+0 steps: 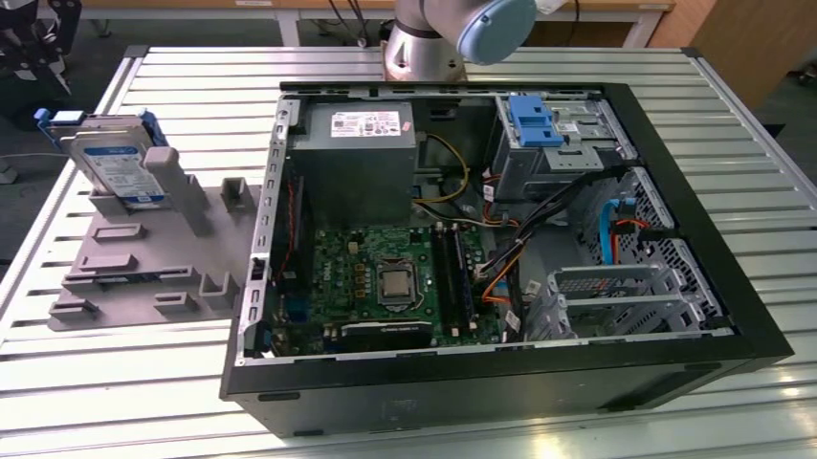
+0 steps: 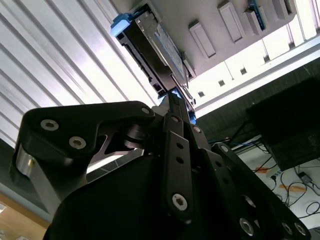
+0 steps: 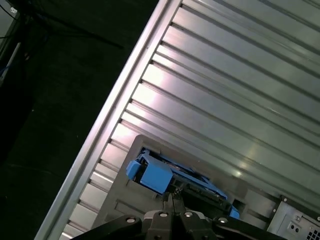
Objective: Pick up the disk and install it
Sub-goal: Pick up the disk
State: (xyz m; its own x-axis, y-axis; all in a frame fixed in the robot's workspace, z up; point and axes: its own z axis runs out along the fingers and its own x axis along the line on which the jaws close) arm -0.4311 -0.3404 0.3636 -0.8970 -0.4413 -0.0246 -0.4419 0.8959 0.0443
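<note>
In the exterior view, the disk [image 1: 113, 161] is seen stood on end in a grey fixture [image 1: 141, 258] on the tabletop [image 1: 153, 76], at the exterior view's left. Its long axis is near upright and leaned back, and its white-and-blue label [image 1: 121, 167] cannot be read. In both wrist views, the fingers [image 2: 175, 135] are seen closed together on nothing and aimed at the disk.

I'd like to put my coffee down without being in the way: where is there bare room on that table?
Bare slats of the table lie at the exterior view's lower left, in front of the grey fixture, and along the far edge between fixture and arm base. Crowded: the open computer case, and the fixture holding the upright disk.
</note>
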